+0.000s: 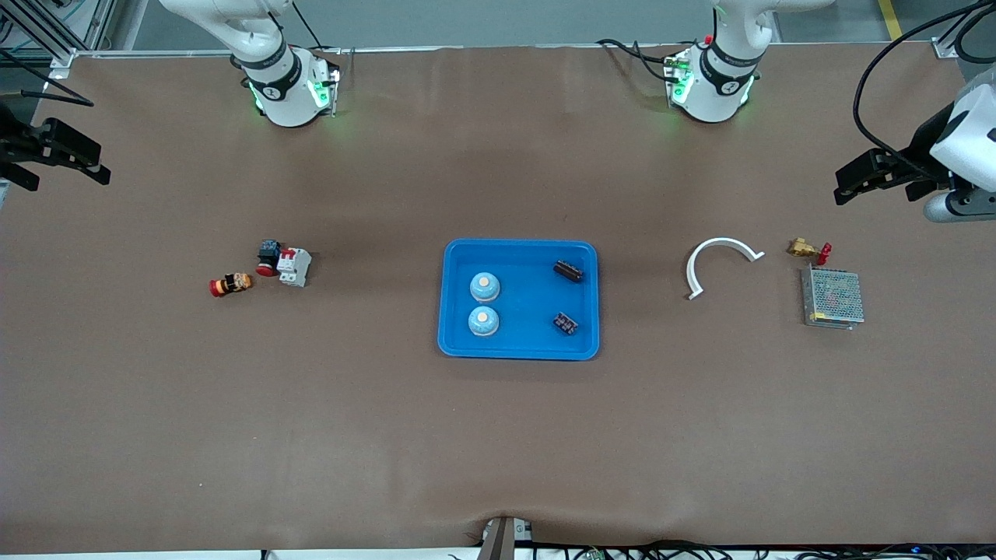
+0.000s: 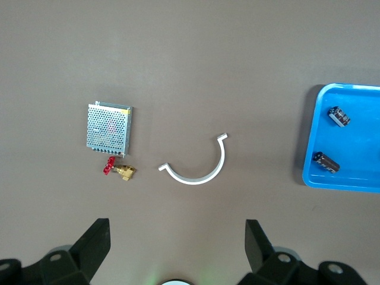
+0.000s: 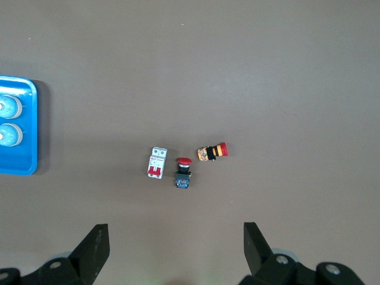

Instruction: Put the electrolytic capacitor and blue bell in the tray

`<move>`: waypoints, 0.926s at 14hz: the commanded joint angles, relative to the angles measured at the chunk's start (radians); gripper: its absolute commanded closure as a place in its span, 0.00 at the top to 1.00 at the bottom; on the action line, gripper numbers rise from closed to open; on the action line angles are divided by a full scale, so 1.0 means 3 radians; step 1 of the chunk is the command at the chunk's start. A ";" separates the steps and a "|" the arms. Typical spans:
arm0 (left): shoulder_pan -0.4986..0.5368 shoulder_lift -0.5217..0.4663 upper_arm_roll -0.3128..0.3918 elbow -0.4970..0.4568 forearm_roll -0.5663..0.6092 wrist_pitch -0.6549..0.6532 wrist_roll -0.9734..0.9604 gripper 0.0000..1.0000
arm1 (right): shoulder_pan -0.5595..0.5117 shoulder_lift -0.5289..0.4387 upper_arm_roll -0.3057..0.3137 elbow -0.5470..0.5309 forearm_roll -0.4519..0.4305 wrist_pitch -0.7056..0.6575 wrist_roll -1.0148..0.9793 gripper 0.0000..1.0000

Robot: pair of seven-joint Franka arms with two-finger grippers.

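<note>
The bright blue tray (image 1: 525,307) lies at the table's middle. Two blue bells (image 1: 485,287) (image 1: 483,320) sit in it toward the right arm's end. Two dark electrolytic capacitors (image 1: 569,271) (image 1: 566,323) lie in it toward the left arm's end. The left wrist view shows the tray's rim (image 2: 356,179) and both capacitors (image 2: 339,116) (image 2: 326,161). The right wrist view shows the tray's rim (image 3: 18,169) and the bells (image 3: 9,108) (image 3: 9,135). My left gripper (image 1: 871,183) (image 2: 178,234) is open and empty, high over its end of the table. My right gripper (image 1: 66,167) (image 3: 176,237) is open and empty, high over its end.
Toward the left arm's end lie a white curved strip (image 1: 720,260), a brass valve with a red handle (image 1: 805,249) and a metal mesh box (image 1: 832,297). Toward the right arm's end lie a white circuit breaker (image 1: 295,266), a red push button (image 1: 268,257) and an orange-striped button (image 1: 231,284).
</note>
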 commanded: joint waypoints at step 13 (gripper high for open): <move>0.0005 -0.0029 -0.0081 0.0057 0.0082 -0.0022 -0.0263 1.00 | -0.0046 0.0049 0.0039 0.0117 -0.0004 -0.0067 0.0032 1.00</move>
